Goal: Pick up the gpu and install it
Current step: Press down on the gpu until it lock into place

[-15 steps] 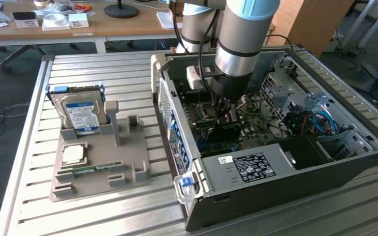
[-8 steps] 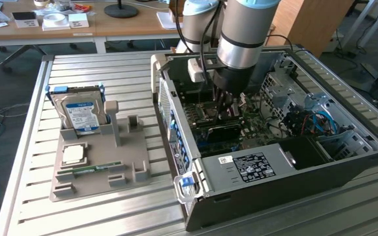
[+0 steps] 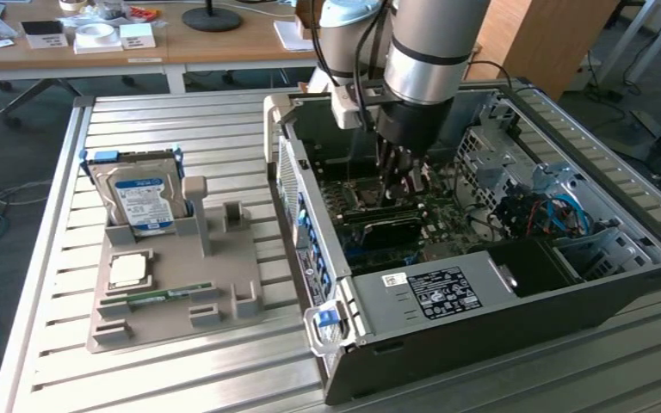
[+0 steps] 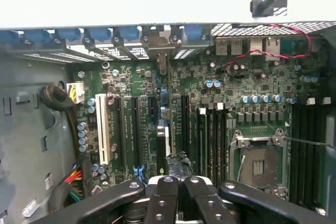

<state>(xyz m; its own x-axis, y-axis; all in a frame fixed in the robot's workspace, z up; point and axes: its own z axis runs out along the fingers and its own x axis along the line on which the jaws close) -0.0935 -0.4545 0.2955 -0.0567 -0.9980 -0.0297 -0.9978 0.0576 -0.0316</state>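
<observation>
The arm has its gripper (image 3: 403,176) down inside the open case (image 3: 606,284), upper middle of the exterior view, jaws closed tight. In the wrist view the gripper (image 4: 178,192) sits at the bottom edge, fingers together, with the gpu (image 4: 164,124) seen edge-on as a thin dark strip running up from the fingertips to a bracket at the rear slots. Judging by this, the gripper holds nothing and the card stands in its slot; whether it is fully seated I cannot tell. The exterior view adds the tray (image 3: 164,314) at left, with the hard drive (image 3: 141,202) upright and the RAM stick (image 3: 164,295) lying flat. The wrist view alone gives the slot rows, the empty CPU socket (image 4: 258,166) and the motherboard (image 4: 220,93) close up.
</observation>
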